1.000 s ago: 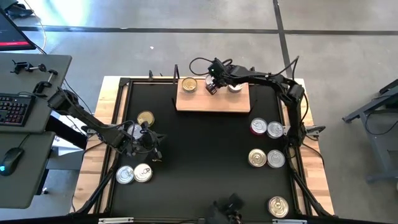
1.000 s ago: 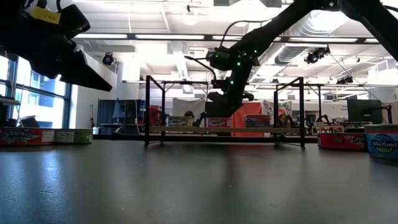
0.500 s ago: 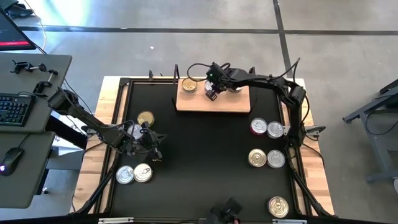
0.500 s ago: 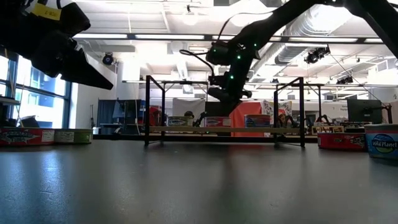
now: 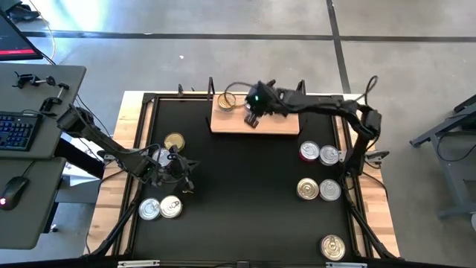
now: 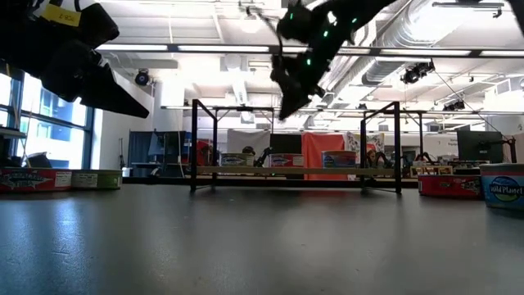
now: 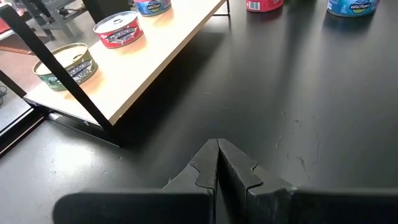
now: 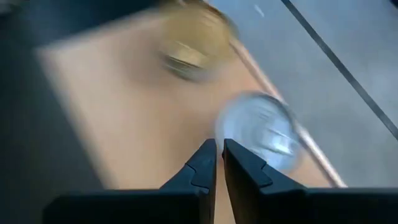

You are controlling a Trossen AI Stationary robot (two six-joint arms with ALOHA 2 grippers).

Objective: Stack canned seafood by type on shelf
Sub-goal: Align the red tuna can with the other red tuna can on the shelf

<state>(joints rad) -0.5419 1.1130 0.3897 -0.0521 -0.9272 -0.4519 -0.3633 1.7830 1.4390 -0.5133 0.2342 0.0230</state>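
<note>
Two hands pressed together empty: right hand (image 5: 251,119) above the shelf (image 5: 275,125), left hand (image 5: 184,177) low over the table.

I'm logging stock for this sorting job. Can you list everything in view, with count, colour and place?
shelf: one, light-brown wood with black posts, far middle of the table.
cans on the shelf: three in a row; one lid gold, one silver, the third hidden from above.
cans on the left: four, one gold, three silver, on the black table.
cans on the right: five, two gold, three silver (one red-sided), on the table.
keyboard: one, dark, on the grey desk left of the table.
mouse: one, dark, same desk.
left hand: shut, empty, low over the table's left side.
right hand: shut, empty, raised above the shelf.
</note>
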